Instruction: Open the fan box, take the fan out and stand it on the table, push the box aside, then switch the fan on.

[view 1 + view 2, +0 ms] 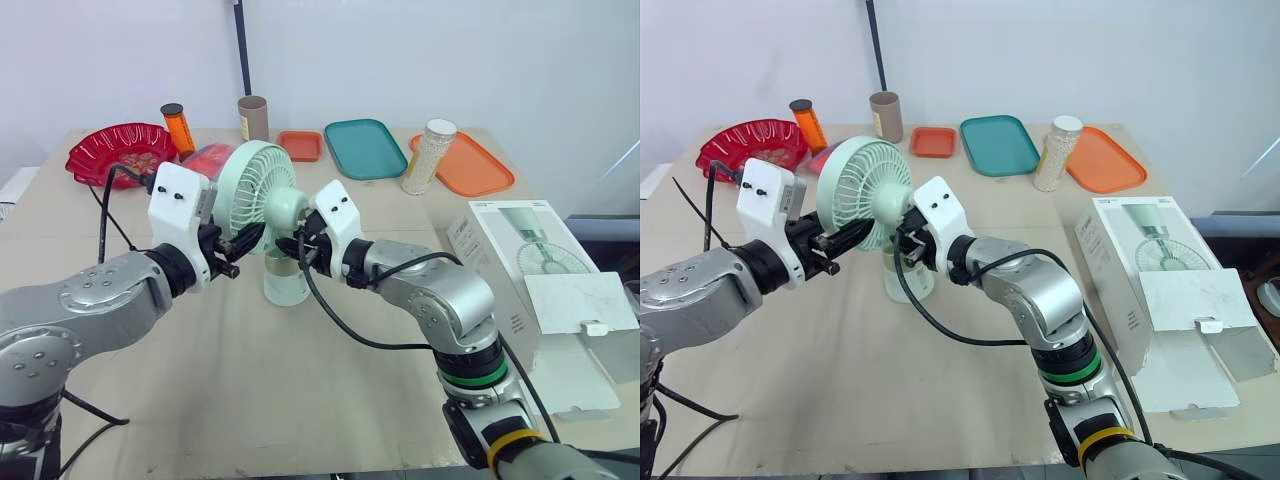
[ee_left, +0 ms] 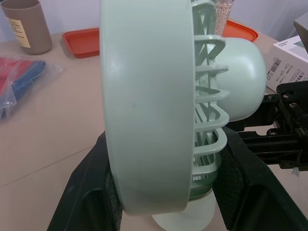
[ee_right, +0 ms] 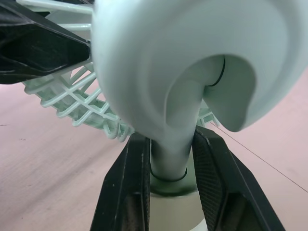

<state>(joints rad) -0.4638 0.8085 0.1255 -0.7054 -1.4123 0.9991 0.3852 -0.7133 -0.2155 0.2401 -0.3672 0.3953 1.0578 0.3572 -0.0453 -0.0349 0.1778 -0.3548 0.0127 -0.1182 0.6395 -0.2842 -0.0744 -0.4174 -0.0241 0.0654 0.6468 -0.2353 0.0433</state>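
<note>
The pale green fan (image 1: pixel 254 190) stands upright on its round base (image 1: pixel 286 286) in the middle of the table. My left gripper (image 1: pixel 243 243) reaches in from the left and is shut on the fan's grille head; the left wrist view shows its black fingers (image 2: pixel 89 192) pressed on both sides of the rim (image 2: pixel 144 110). From the right, my right gripper (image 1: pixel 296 246) is shut on the fan's neck (image 3: pixel 168 163), just under the motor housing, with fingers (image 3: pixel 129 187) on each side. The white fan box (image 1: pixel 530 270) lies at the right with its flap open.
Along the far edge stand a red bowl (image 1: pixel 120 150), an orange bottle (image 1: pixel 178 128), a brown cup (image 1: pixel 253 117), a small orange tray (image 1: pixel 300 145), a teal tray (image 1: pixel 365 148), a jar of white beads (image 1: pixel 428 157) and an orange tray (image 1: pixel 470 165). A plastic bag (image 1: pixel 205 160) lies behind the fan.
</note>
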